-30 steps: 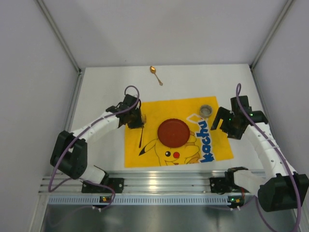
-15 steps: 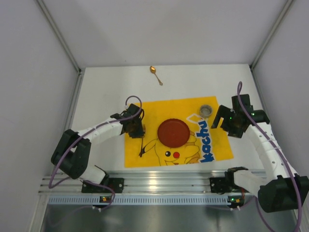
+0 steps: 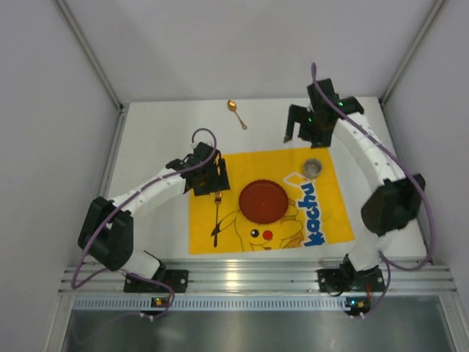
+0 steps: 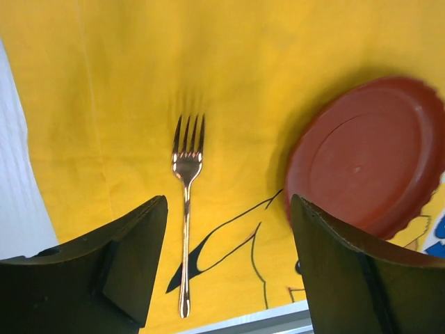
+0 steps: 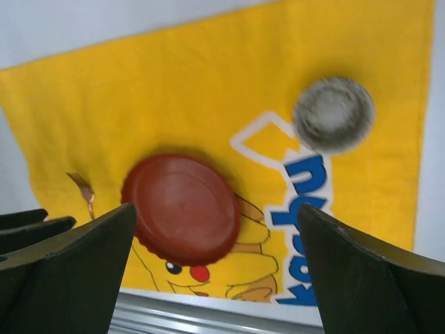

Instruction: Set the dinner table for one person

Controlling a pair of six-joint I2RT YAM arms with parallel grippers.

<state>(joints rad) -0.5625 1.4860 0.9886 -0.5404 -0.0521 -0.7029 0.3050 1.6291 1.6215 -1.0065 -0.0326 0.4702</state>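
Observation:
On the white dinner table [image 3: 157,139] lies a yellow cartoon mat [image 3: 326,220]. A red plate [image 3: 263,202] sits at its middle, and a copper fork [image 3: 217,216] lies flat just left of the plate, tines pointing away. A small grey cup [image 3: 313,168] stands on the mat's far right corner. A gold spoon [image 3: 236,114] rests on the bare table beyond the mat. My left gripper [image 3: 211,182] hovers open above the fork's tines; the fork [image 4: 185,209] lies free on the mat below its fingers [image 4: 90,271]. My right gripper [image 3: 304,136] is open and empty, raised beyond the cup [image 5: 334,115].
White walls close the table in at the back and both sides. An aluminium rail [image 3: 249,282] with both arm bases runs along the near edge. The right arm's elbow [image 3: 392,205] hangs over the table's right side.
My left gripper opened and let go of the fork, which now lies on the mat left of the plate. My right arm swung from beside the cup toward the far side of the table.

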